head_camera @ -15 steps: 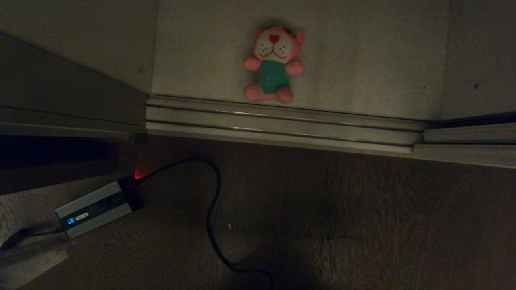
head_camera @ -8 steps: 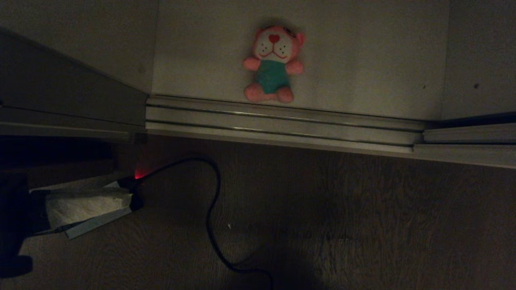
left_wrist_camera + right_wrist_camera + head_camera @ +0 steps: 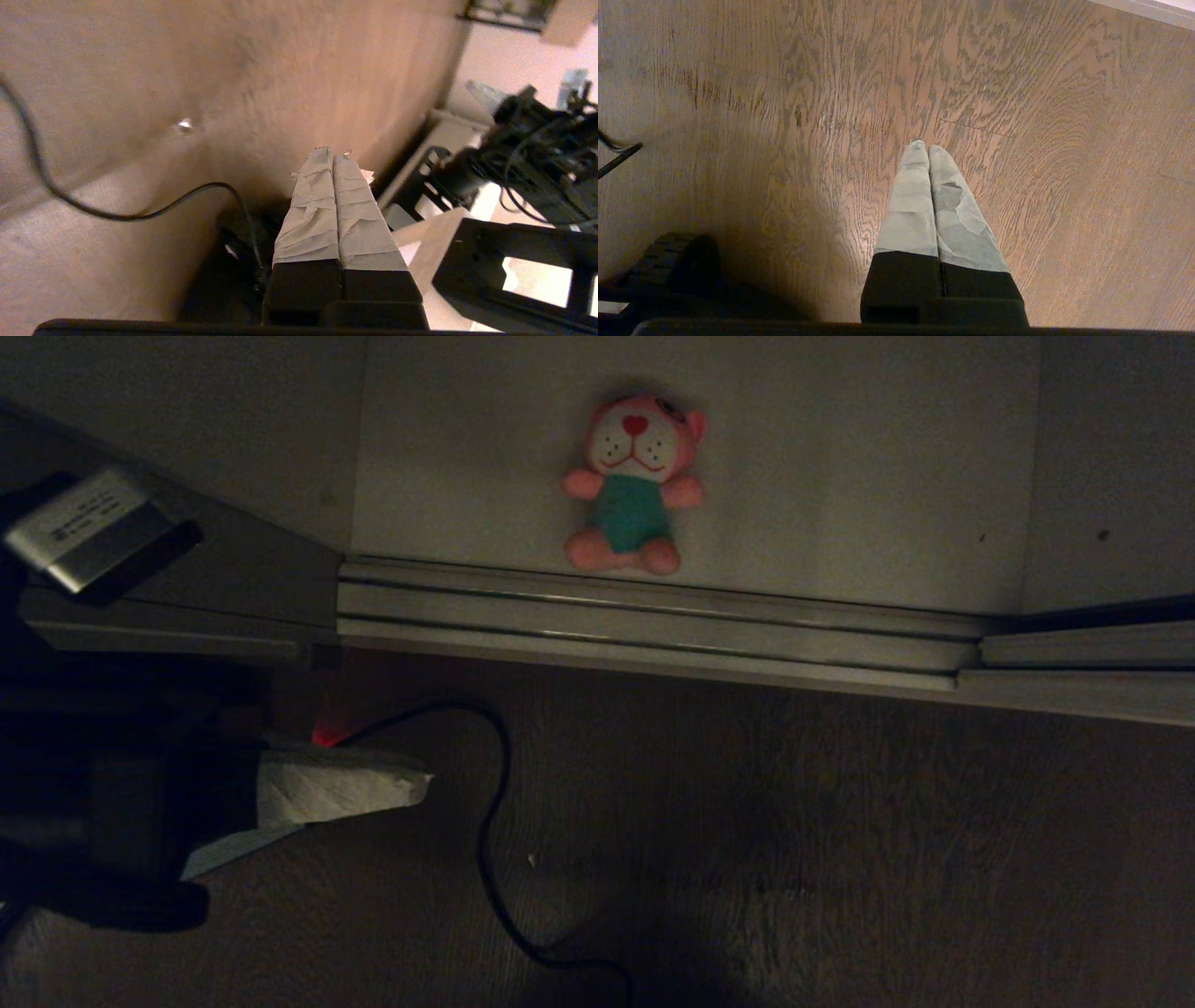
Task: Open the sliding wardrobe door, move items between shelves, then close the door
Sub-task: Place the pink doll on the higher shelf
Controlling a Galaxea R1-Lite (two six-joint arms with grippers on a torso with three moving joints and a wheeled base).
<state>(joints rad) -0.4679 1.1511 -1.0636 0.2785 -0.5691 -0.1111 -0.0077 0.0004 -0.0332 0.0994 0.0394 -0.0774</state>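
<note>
Plush pink toy (image 3: pixel 634 485) (teal shirt) on smooth off-white shelf (image 3: pixel 840 476)

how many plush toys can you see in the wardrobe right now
1. The pink plush toy in a teal shirt lies on the off-white shelf, just behind the floor track. Another could be hidden outside the head view.

My right gripper (image 3: pixel 928 148) hangs over wood-grain floor (image 3: pixel 784 93), tape-wrapped fingers (image 3: pixel 910 205) pressed together, nothing between them. Black cable end (image 3: pixel 619 156) at one edge, a dark ribbed wheel (image 3: pixel 672 254) in the corner, pale strip (image 3: pixel 1148 9) far corner.
</note>
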